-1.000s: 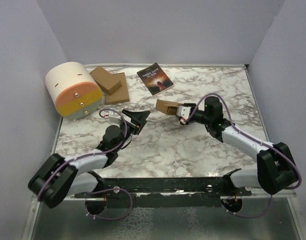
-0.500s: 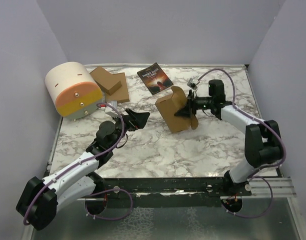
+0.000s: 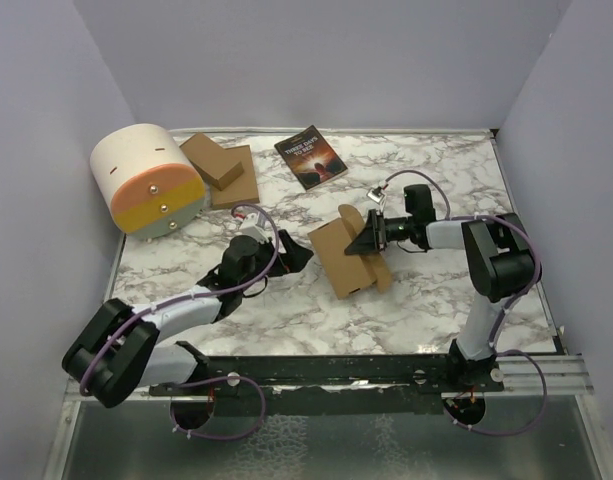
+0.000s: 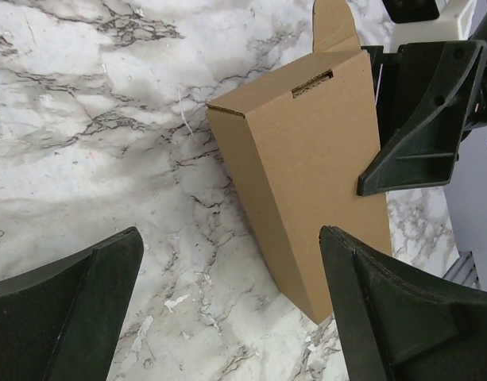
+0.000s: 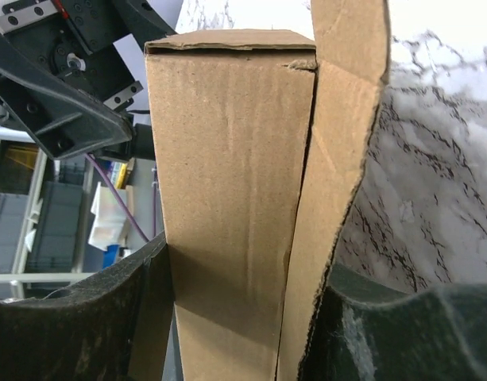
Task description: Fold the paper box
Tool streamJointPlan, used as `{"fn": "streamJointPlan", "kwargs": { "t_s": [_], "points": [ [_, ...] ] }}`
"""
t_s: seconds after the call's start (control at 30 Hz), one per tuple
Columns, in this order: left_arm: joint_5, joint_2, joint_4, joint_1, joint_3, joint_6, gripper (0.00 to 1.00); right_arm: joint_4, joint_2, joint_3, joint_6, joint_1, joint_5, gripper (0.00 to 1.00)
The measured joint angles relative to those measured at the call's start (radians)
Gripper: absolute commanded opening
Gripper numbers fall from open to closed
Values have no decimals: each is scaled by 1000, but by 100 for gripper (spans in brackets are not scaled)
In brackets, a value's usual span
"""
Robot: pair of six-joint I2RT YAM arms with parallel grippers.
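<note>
Marble tabletop between plain grey walls, with the box near its middle, already a hollow carton. It lies slanted, its near end apparently down on the marble. One rounded flap stands untucked at the far end.

The right gripper has its fingers closed across the carton's body, part-way shut because the box fills the gap. In the right wrist view, one finger sits on a flat wall. The other presses a loose cardboard panel against the box's side. That is the likely weak spot: the shell is thin and empty, so a harder squeeze could buckle the walls. The pinned panel could also crease in the wrong place or stop its flap from closing. A grip on smooth card is shallow, so a push from the other side may pivot the box or slide it out.

The left gripper hangs just beside the box with its fingers spread wide and nothing between them. If it comes in off-line, a fingertip may knock the near corner instead of meeting the flap.

The left arm reaches low and long across the table from its base, wrist aimed at the carton. The right arm is folded tight, elbow out to the right, forearm running level leftward to the box.
</note>
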Motion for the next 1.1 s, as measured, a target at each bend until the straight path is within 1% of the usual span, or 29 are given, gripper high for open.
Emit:
{"fn": "streamJointPlan", "kwargs": {
  "t_s": [0.17, 0.27, 0.5, 0.63, 0.77, 1.1],
  "points": [
    [43, 106, 14, 0, 48, -19, 94, 7, 41, -2, 46, -1, -2, 51],
    [66, 180, 11, 0, 106, -24, 94, 4, 61, -1, 60, -1, -2, 51],
    [79, 296, -64, -22, 232, -11, 94, -18, 86, 16, 68, -1, 1, 52],
    [77, 332, -133, -35, 278, 8, 94, -57, 105, 41, 65, -1, 12, 53],
    [77, 366, -177, -35, 307, 23, 94, -91, 109, 55, 54, -1, 34, 58],
    [76, 431, -241, -40, 368, 52, 94, -198, 109, 83, -59, 0, 111, 65]
  ]
}}
